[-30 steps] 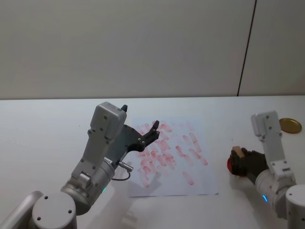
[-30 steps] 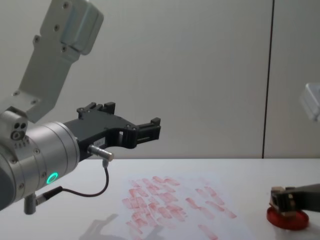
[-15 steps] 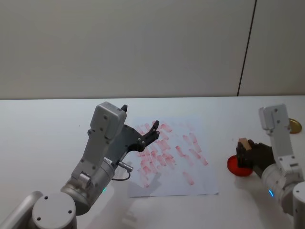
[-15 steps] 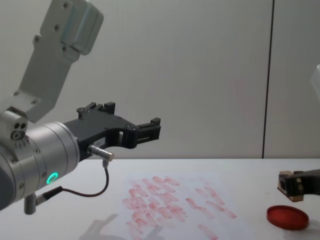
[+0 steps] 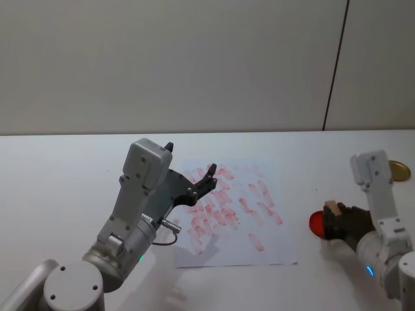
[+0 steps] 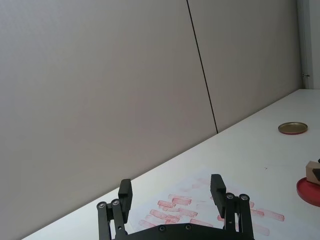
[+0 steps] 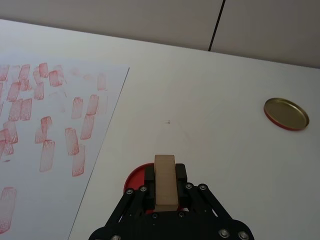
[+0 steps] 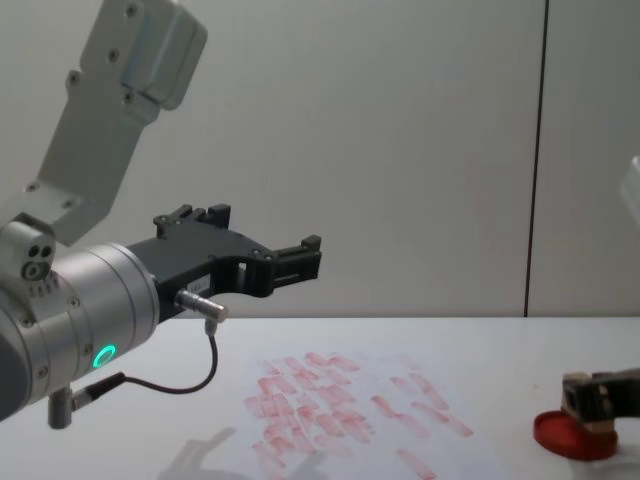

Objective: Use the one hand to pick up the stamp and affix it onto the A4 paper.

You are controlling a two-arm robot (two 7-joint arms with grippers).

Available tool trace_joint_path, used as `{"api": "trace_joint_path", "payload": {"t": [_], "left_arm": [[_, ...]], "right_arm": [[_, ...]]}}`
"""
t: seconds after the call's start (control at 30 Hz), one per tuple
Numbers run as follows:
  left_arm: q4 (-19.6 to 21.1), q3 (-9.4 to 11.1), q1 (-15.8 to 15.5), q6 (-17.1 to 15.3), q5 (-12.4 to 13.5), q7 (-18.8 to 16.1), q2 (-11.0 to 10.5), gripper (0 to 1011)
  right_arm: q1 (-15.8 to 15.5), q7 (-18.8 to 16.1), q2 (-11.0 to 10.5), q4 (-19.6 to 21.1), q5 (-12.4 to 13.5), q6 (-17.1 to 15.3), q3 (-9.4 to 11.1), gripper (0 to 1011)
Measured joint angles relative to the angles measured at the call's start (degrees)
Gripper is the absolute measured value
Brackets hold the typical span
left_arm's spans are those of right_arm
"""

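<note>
White table (image 5: 65, 168), stamp (image 5: 334, 208) in right end effector (image 7: 165, 176)

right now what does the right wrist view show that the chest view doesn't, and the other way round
Right wrist view, not chest: the flat round gold lid lying on the white table.
Chest view, not right wrist: the left gripper, open and raised above the white A4 paper covered in red stamp marks, with the green ring light on its wrist.
Both: the paper, the light-tan wooden stamp block clamped in the right gripper, and the flat red round ink dish below it.
</note>
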State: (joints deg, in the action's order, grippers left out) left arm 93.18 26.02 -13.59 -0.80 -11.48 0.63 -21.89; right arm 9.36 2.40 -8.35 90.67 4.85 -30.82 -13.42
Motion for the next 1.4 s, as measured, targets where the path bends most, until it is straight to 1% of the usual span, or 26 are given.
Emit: {"api": "trace_joint_path", "payload": {"t": [0.33, 0.9, 1.17, 1.4], "left_arm": [[0.0, 0.0, 0.0, 0.0, 0.0, 0.0, 0.0, 993], [0.0, 0.0, 0.0, 0.0, 0.0, 0.0, 0.0, 993], [0.0, 0.0, 0.0, 0.0, 0.0, 0.0, 0.0, 993], [0.0, 0.0, 0.0, 0.0, 0.0, 0.0, 0.0, 993]], "right_arm": [[-0.2, -1.0, 0.2, -1.1, 0.0, -0.5, 0.0, 234], [0.5, -1.3, 1.0, -3.9, -0.3, -0.8, 0.2, 233], [0.4, -1.1, 1.0, -3.5, -0.2, -0.1, 0.5, 233], [0.2, -0.8, 0.9, -1.3, -0.4, 1.8, 0.9, 234]]}}
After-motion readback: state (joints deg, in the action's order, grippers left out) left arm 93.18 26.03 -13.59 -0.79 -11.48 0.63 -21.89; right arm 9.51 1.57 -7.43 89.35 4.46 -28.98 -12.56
